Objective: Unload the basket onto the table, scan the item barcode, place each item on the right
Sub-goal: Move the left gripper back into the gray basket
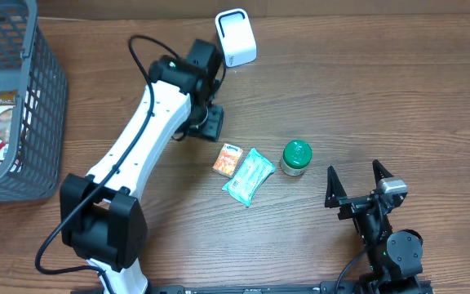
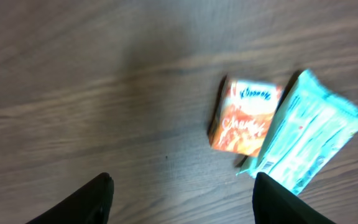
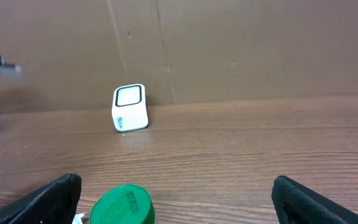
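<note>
1. Overhead view. The white scanner (image 1: 235, 37) is standing at the far edge of the table (image 1: 398, 98). The orange packet (image 1: 228, 159), judged to be the item for scanning, is lying flat on the robot's side of the scanner, touching a teal packet (image 1: 249, 176). A green-lidded jar (image 1: 295, 158) is standing just beyond that. The left gripper (image 1: 205, 124) is hanging between scanner and orange packet, so the left arm is the nearer. The right gripper (image 1: 356, 184) is sitting well apart, past the jar. A basket (image 1: 31, 106) is standing well away from the scanner.
2. Left wrist view. The left gripper (image 2: 183, 180) is holding nothing: its fingers (image 2: 95, 199) are standing apart over bare table. The orange packet (image 2: 244, 118) is lying ahead of the fingertips, off toward the picture's right. Its long axis is running roughly along the reach, slightly tilted. Judgement: a sideways shift is needed before descent, and the teal packet (image 2: 306, 140) is crowding one edge.
3. Right wrist view. The right gripper (image 3: 176, 186) is wide open and empty, with the green-lidded jar (image 3: 122, 205) just ahead and the scanner (image 3: 130, 107) farther on. The orange packet is not showing.
</note>
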Tool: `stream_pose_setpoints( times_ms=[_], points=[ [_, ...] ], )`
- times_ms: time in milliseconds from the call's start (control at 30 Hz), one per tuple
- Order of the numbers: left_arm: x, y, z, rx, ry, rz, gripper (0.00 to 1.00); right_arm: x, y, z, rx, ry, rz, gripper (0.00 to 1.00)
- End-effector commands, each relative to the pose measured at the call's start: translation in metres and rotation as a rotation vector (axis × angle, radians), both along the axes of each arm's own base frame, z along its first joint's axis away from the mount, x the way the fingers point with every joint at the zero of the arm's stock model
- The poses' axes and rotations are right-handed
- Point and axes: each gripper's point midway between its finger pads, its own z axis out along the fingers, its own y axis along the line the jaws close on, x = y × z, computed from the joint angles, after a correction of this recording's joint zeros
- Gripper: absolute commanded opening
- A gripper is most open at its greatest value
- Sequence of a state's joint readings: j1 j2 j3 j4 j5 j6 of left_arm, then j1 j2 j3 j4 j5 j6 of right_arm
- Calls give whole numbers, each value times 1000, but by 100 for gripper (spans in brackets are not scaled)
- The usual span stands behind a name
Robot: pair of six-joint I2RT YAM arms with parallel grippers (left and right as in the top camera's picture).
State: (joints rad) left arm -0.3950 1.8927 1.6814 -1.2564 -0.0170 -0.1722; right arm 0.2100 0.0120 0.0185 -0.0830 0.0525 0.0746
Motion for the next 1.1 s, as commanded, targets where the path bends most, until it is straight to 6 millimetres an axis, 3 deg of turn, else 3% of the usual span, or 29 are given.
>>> stream_pose_setpoints(
  times_ms=[0, 67, 133, 233, 267, 367, 433, 567, 667, 833, 933, 1067],
  points=[
    [-8, 2, -13, 16, 32, -2, 62, 0, -2, -2, -2, -2, -9, 100],
    [-2, 7, -5, 40, -6, 24, 63, 0, -2, -2, -2, -2, -9, 100],
    [11, 15, 16, 43, -67, 50, 66, 0, -2, -2, -2, -2, -9, 100],
    [44, 43, 71, 75, -235, 135, 67, 0, -2, -2, -3, -2, -9, 100],
    [56, 58, 94, 100, -306, 173, 68, 0, -2, -2, -2, -2, -9, 100],
    [83, 107, 168, 134, -524, 337, 91, 0, -2, -2, -3, -2, -9, 100],
    [90, 143, 213, 129, -651, 481, 100, 0, -2, -2, -2, -2, -9, 100],
    [86, 218, 269, 116, -807, 681, 100, 0, -2, -2, -2, -2, -9, 100],
    [71, 274, 278, 169, -829, 804, 100, 0, -2, -2, -3, -2, -9, 100],
    [34, 362, 263, 269, -762, 1003, 100, 0, -2, -2, -2, -2, -9, 100],
    [19, 397, 247, 310, -708, 1075, 100, 0, -2, -2, -2, -2, -9, 100],
    [-1, 431, 210, 354, -576, 1136, 100, 0, -2, -2, -2, -2, -9, 100]
  ],
)
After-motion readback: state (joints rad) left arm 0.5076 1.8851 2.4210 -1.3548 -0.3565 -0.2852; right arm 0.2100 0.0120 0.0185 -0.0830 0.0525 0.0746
